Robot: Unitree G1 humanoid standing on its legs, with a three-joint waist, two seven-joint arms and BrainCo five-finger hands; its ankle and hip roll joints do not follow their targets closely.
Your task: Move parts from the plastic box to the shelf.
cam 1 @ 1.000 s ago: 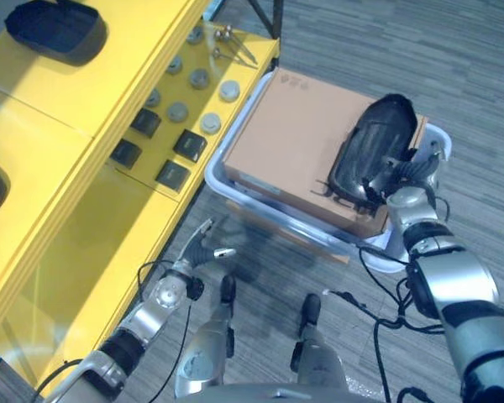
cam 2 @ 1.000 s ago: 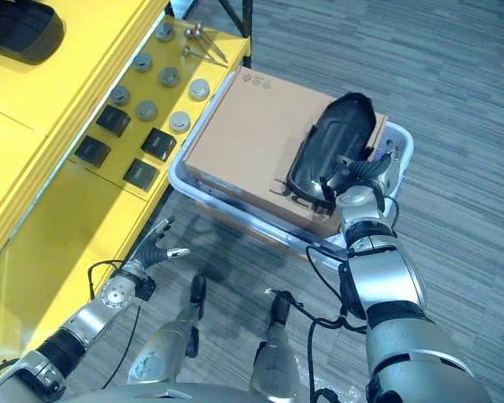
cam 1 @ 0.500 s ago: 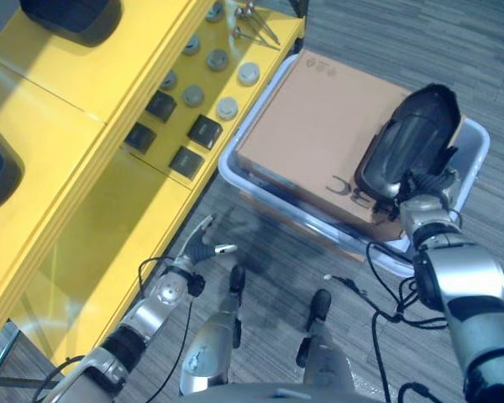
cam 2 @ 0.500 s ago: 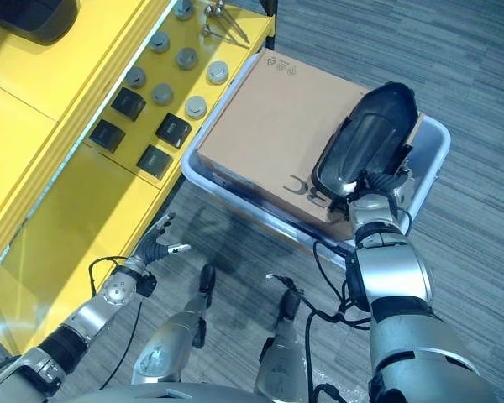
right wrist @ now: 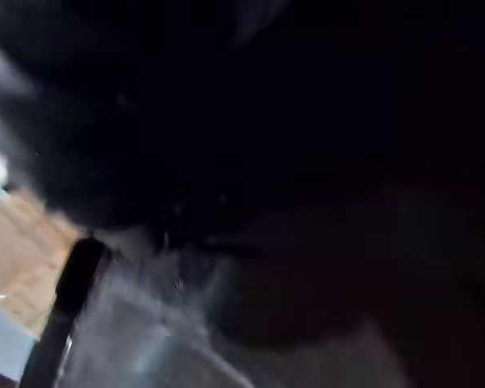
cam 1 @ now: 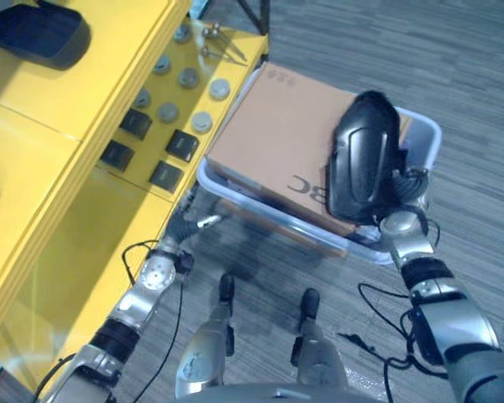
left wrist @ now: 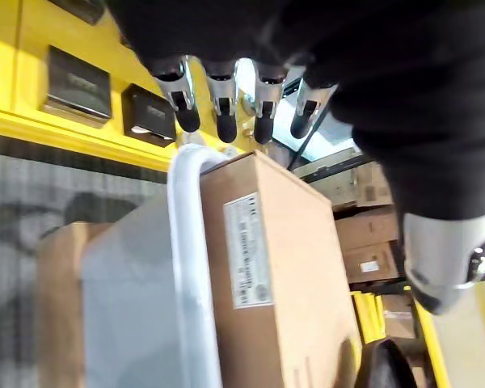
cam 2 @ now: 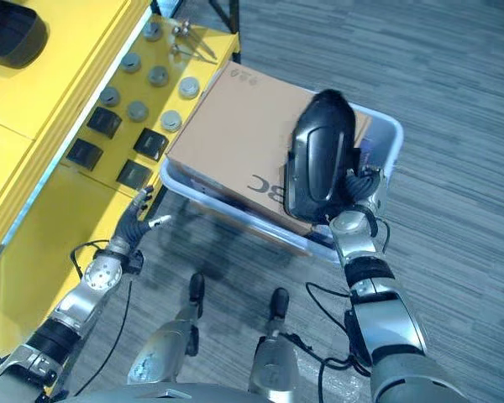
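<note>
L hand [cam 2: 133, 225], fingers straight & loose, hangs empty near the white plastic box [cam 1: 420, 134] corner by the yellow shelf [cam 1: 76, 117]. R hand [cam 1: 401, 186] grips the black molded shell part [cam 1: 361, 159] by its near end, over the cardboard carton [cam 1: 277, 143] in the box; likely light, stiff, slick & bulky, so hold at the rim. Vs 1 s ago the part is turned, L hand nearer the box.

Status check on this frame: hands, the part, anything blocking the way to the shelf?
Right hand gripping black part above cardboard box in plastic box. Left hand open, idle beside yellow shelf. Path to shelf looks open.
</note>
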